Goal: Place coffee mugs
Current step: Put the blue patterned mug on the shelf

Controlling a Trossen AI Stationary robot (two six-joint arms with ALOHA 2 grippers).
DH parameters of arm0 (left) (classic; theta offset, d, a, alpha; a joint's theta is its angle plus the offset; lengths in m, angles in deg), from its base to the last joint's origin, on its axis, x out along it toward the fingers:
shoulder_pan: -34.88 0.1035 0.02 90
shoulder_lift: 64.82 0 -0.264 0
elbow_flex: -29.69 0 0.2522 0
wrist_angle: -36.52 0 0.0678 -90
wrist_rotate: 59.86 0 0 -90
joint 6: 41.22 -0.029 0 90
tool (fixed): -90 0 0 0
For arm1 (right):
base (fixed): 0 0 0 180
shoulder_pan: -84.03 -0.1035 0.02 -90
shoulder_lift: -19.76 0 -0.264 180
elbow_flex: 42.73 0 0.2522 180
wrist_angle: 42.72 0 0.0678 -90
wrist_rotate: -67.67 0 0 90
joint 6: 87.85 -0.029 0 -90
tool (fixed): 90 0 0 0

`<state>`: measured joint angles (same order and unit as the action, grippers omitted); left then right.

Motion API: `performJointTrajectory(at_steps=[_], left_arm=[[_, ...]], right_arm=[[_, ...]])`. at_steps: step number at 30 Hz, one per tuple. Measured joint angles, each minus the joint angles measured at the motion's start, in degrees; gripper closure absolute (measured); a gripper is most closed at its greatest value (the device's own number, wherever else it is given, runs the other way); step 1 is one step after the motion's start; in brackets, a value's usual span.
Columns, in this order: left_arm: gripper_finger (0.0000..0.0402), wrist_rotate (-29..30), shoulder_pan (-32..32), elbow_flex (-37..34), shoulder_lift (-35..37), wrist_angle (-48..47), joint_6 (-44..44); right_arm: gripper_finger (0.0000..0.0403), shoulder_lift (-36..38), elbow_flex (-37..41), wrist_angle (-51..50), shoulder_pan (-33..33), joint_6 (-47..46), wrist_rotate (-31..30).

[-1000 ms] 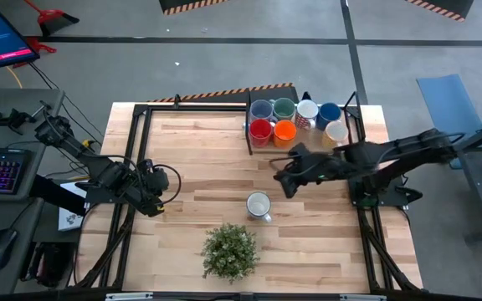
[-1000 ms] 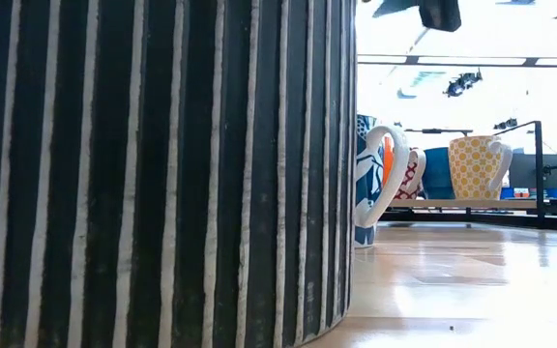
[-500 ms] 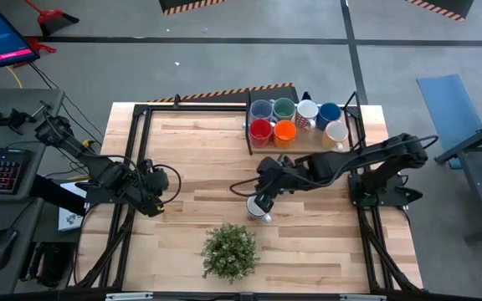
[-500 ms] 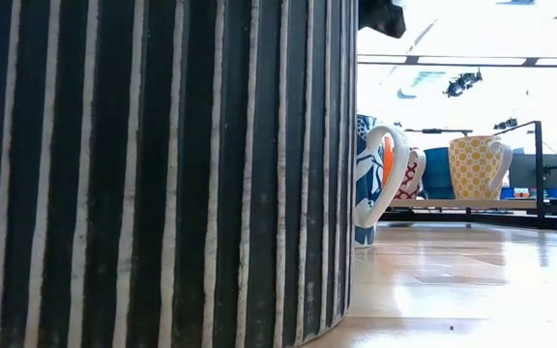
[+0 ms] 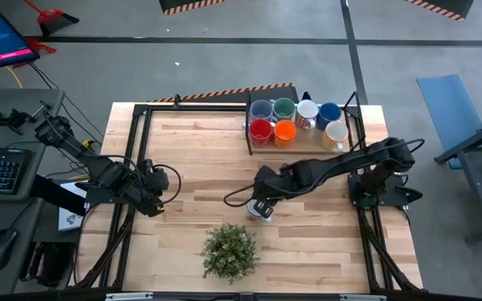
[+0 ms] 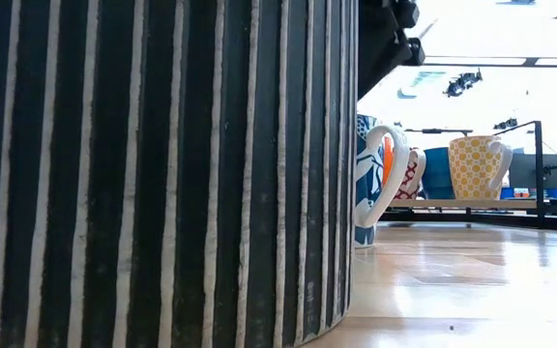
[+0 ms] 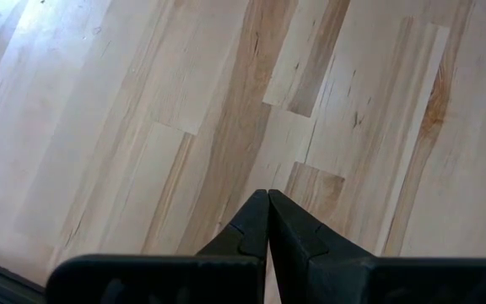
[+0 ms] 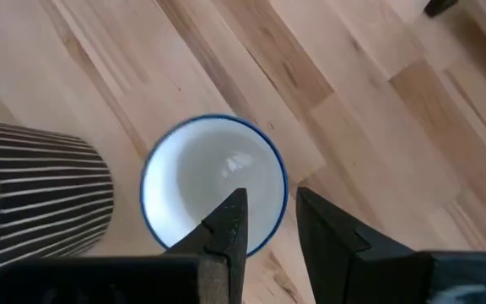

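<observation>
At the bench's nine o'clock edge, the left tool hovers with fingers pressed together, holding nothing. Near centre, a blue-rimmed white mug stands just at twelve o'clock of the potted plant. The right tool hangs over it, fingers apart, straddling its rim. Seven other mugs cluster at one o'clock.

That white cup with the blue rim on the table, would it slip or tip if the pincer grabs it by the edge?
The mug looks glazed and shiny inside, so it may well be slippery. The right pincer straddles only its thin rim, one finger inside and one outside, so it might swing or tilt when lifted. It looks stiff ceramic, probably breakable if dropped.
</observation>
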<state>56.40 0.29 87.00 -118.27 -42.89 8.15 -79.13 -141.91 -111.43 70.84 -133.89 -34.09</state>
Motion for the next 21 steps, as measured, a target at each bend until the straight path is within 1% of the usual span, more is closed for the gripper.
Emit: performJointTrajectory(at_steps=[7, 12, 16, 21], left_arm=[[0.0401, -0.03, 0.00, 0.00, 0.00, 0.14, 0.06], [0.0402, -0.07, 0.00, 0.00, -0.02, 0.37, 0.08], [0.0401, -0.13, 0.00, 0.00, -0.01, 0.54, 0.08], [0.0401, -0.19, 0.00, 0.00, -0.02, 1.29, 0.04]], right_arm=[[0.0320, -3.44, 0.00, -1.06, 0.02, -0.15, 1.26], [0.0320, -4.28, 0.02, -0.52, 0.00, -0.46, 1.22], [0.0320, -4.31, 0.02, -0.68, 0.00, -0.93, -0.32], [0.0320, -4.65, 0.02, -0.94, 0.02, -4.69, -1.36]])
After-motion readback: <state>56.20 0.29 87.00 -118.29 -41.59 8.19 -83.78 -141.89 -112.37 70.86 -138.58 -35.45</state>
